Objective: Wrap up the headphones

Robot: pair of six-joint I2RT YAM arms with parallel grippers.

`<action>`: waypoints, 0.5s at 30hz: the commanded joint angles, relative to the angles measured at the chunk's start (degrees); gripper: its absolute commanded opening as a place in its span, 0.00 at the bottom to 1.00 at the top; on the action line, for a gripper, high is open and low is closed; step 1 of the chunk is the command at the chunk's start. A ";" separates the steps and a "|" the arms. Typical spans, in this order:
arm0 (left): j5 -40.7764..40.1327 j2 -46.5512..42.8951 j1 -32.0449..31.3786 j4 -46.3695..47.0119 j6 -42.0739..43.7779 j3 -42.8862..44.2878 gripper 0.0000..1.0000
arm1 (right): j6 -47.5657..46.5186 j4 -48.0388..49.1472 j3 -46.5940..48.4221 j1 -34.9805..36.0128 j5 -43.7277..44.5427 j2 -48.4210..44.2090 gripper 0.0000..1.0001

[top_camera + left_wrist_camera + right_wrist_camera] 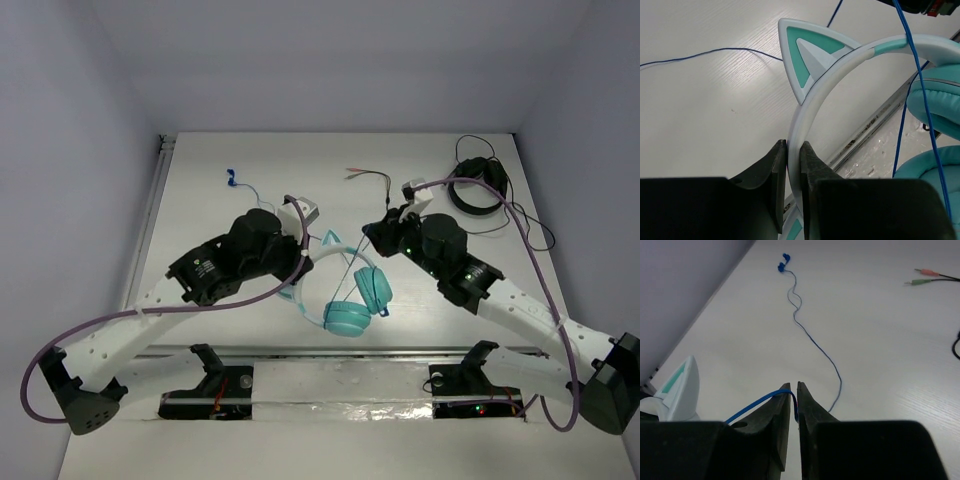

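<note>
Headphones (347,319), teal over-ear, one set. Position: centre of the top view, between the two arms, ear cups lowermost in frame.

Ear cups (935,105): padded and soft, so judged a poor place to grip.

Headband (840,65): white arc of stiff plastic bearing a cat ear (807,55). It is likely smooth, a little slippery and light overall, and looks the firmest place to hold.

Left jaws: clamped across the headband's thin edge, below the cat ear, at bottom centre of the left wrist view.

Cable (812,340): thin, blue and limp. It will probably sag, kink and slide easily, so it is best taken close to the cups and fed in short lengths. A hard tug may strain the joint at the cup.

Right jaws: narrowly apart, with the cable crossing the gap at the tips and no visible pinch. They stand just right of the headband in the top view.

Beyond: slack cable snakes over the worktop (300,160) to a pair of blue earbuds (783,265), upper left.

Farthest, upper right: loose black cable (372,176) with coloured plugs, and black headphones (478,186), both well apart from the teal set.
</note>
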 commanded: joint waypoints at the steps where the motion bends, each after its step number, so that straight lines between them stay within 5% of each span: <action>1: 3.28 -2.19 -0.34 4.04 -0.42 3.85 0.00 | 2.04 14.10 -2.49 -2.94 -9.78 -1.92 0.17; 8: 2.06 -2.54 -0.34 5.71 -3.23 7.62 0.00 | 7.50 30.99 -9.09 -4.97 -22.16 1.58 0.16; 15: -2.86 0.09 -0.34 3.95 -4.81 12.99 0.00 | 10.49 41.27 -10.15 -4.97 -29.83 9.76 0.38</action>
